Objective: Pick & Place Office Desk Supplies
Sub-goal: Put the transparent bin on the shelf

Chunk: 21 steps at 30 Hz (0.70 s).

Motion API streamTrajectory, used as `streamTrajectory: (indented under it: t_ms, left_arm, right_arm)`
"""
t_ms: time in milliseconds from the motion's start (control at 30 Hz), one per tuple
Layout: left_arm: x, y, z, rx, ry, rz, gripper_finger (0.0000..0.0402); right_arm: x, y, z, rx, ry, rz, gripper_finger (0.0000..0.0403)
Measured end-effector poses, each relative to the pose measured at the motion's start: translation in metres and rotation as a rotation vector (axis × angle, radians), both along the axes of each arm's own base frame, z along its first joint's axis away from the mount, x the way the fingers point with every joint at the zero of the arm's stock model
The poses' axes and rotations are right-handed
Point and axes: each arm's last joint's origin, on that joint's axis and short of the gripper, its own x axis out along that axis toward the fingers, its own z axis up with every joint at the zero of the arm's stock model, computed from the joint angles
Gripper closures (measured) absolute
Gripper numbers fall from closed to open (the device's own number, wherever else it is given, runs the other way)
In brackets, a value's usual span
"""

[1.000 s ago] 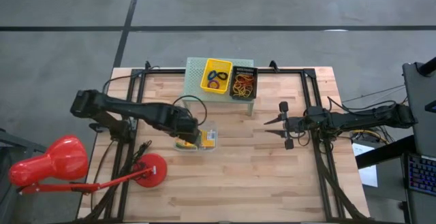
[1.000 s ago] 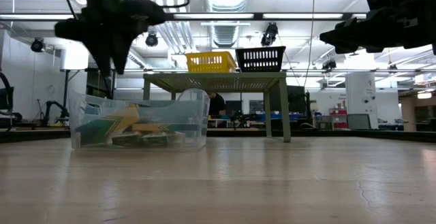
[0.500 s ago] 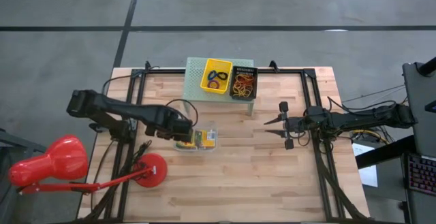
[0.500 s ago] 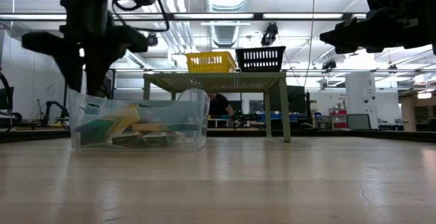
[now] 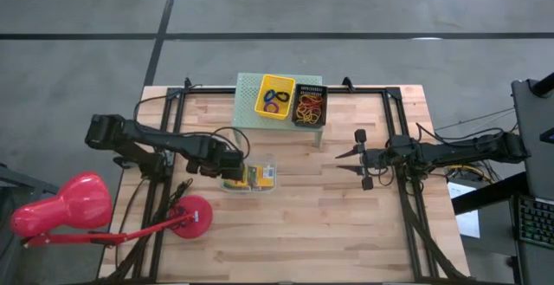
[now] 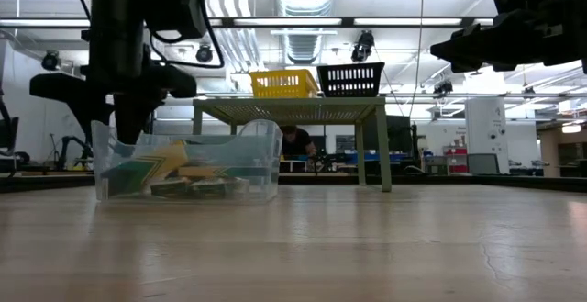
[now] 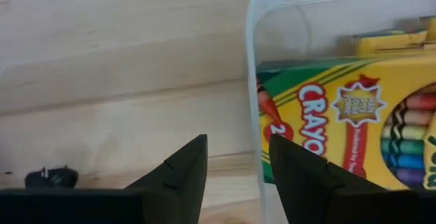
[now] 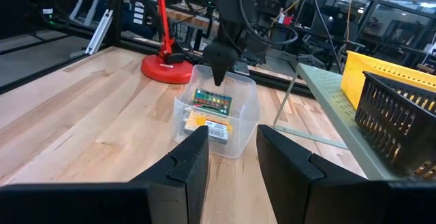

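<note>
Left end effector (image 5: 232,165) is at the left wall of the clear bin (image 5: 270,186), which sits near the tabletop (image 5: 346,224) centre, a bit toward the left edge. In my left wrist view the fingers (image 7: 178,173) stand apart with the bin's wall (image 7: 253,88) between them, just off one of them; nothing held. Crayon box (image 7: 347,125) lies flat inside the bin against that wall, more small boxes under it.

Right end effector (image 5: 357,157) waits over the right half of the tabletop, fingers parted, empty, pointing at the bin.

Rubber bands (image 5: 310,106) are in the black basket (image 5: 298,87), rings (image 5: 276,97) in the yellow basket (image 5: 263,110), both up on the green stand (image 5: 248,86) at the far edge. Red lamp (image 5: 65,207) off the near left corner.

My read: I'm closing on the bin's side wall, to grip the bin itself. To do it clean:
- keep one finger on each side of the wall; a finger landing on the rim will shove the bin
- close squarely across the wall
- lift straight up before swinging
</note>
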Motion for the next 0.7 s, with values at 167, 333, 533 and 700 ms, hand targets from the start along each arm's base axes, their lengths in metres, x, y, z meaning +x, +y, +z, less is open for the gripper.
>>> streamTrajectory:
  t_ms: [167,333,533,700]
  left_arm:
    - [0.0022,0.0035,0.0002,-0.001,-0.02,-0.029,0.0254]
    - [0.0029,0.0036,0.0002,-0.001,-0.027,-0.029,0.0291]
    - [0.0029,0.0039,0.0002,-0.001,-0.027,-0.034,0.034]
    - [0.0032,0.0039,0.0002,-0.001,-0.03,-0.036,0.0391]
  right_arm:
    - [0.0,0.0,0.0,0.0,0.0,0.0,0.0282]
    - [0.0,0.0,0.0,0.0,0.0,0.0,0.0282]
    - [0.0,0.0,0.0,0.0,0.0,0.0,0.0282]
    - [0.0,0.0,0.0,0.0,0.0,0.0,0.0282]
